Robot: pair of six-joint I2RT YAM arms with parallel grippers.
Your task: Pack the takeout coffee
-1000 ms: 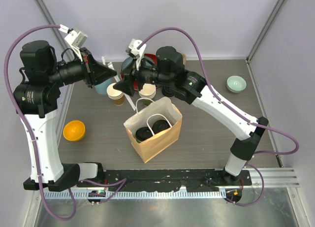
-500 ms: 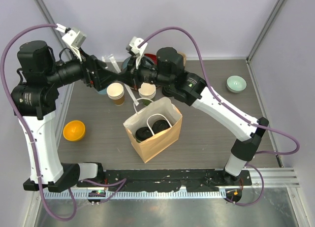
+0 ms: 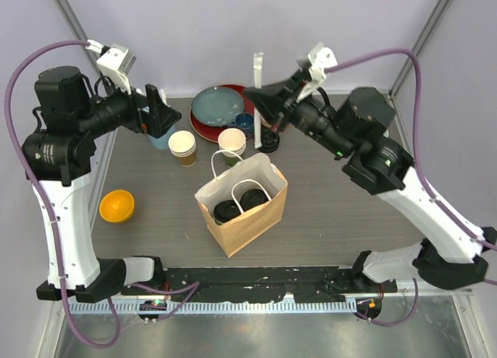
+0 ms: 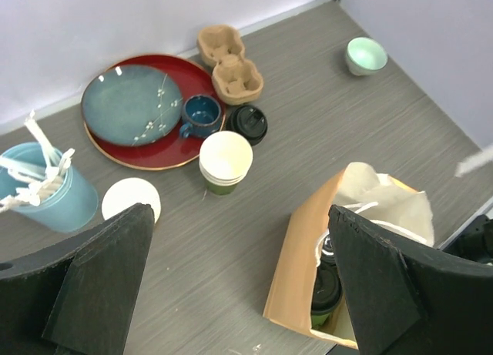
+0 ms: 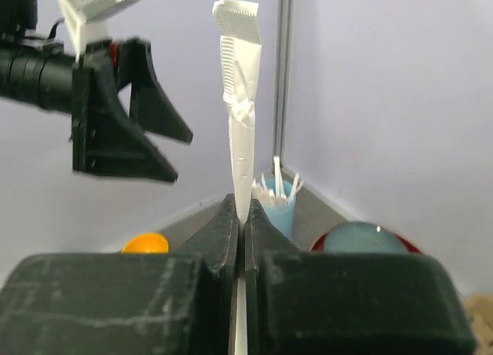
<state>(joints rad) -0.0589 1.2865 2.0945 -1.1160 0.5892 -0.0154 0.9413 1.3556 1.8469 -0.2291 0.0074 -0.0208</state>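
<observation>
R gripper [image 5: 240,216] is pinched on a white wrapped stick [image 5: 240,124] over the far edge, L gripper [image 3: 159,113] wide open & empty by far-left corner, lidded cups [image 3: 250,196] in bag [image 3: 252,222].

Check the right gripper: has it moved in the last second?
Yes. The right gripper, shut on a white wrapped stick, has swung right and back, from the left side of the red plate to its right edge.

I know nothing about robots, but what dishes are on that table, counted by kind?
Plates: 2, red plate and blue plate on it
Bowls: 2, orange bowl and green bowl
Mugs: 1, mug
Total: 5
</observation>
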